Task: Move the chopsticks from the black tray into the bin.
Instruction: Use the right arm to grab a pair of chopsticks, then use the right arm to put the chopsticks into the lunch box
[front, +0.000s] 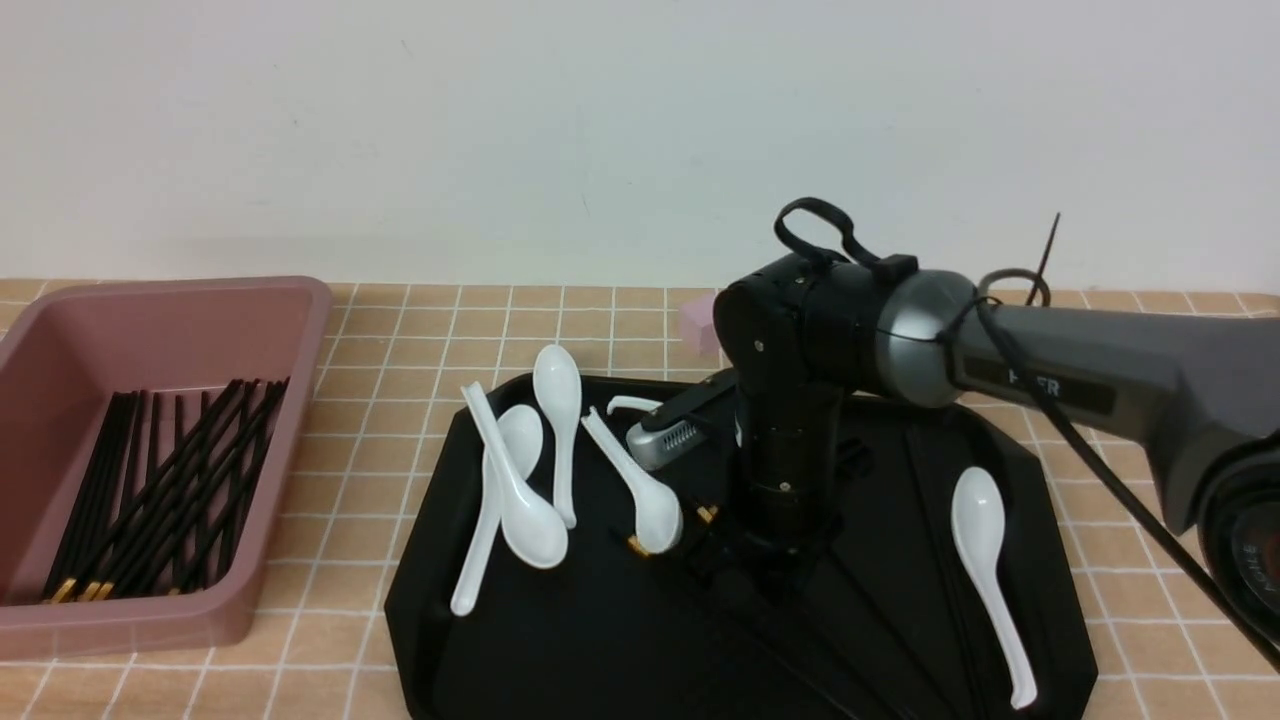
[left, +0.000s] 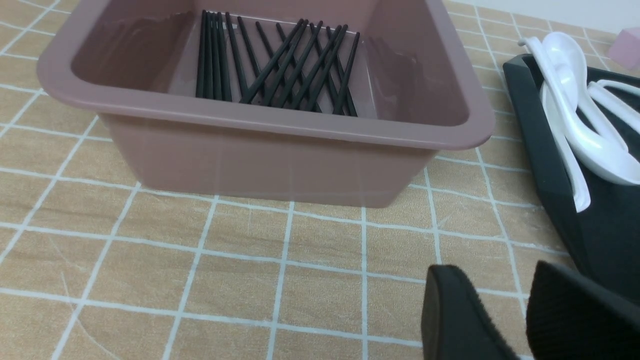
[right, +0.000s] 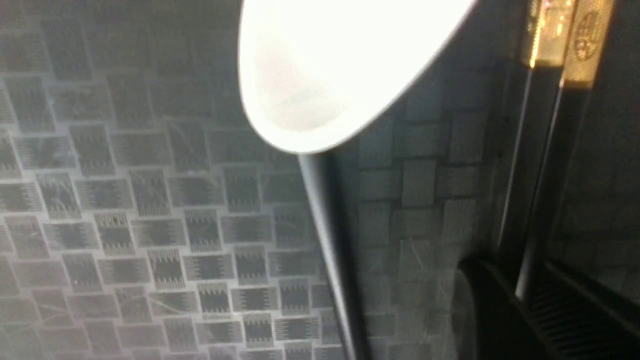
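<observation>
- In the pink bin (front: 300, 330), far left, lies a crossed heap of black chopsticks (front: 170, 480), too tangled to count.
- The black tray (front: 560, 640) holds five clearly visible white spoons (front: 985, 560) and at least two gold-banded chopsticks.
- The right gripper (right: 525, 285) is down on the tray, its fingers closely flanking two chopsticks (right: 547, 45); I cannot tell whether they pinch them.
- The left gripper (left: 520, 325) hangs spread near the bin.

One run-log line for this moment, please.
stage: pick on black tray | right gripper: jaws astride tray chopsticks, grip unconfirmed | left gripper: open, empty, near bin | binned chopsticks: a pile
</observation>
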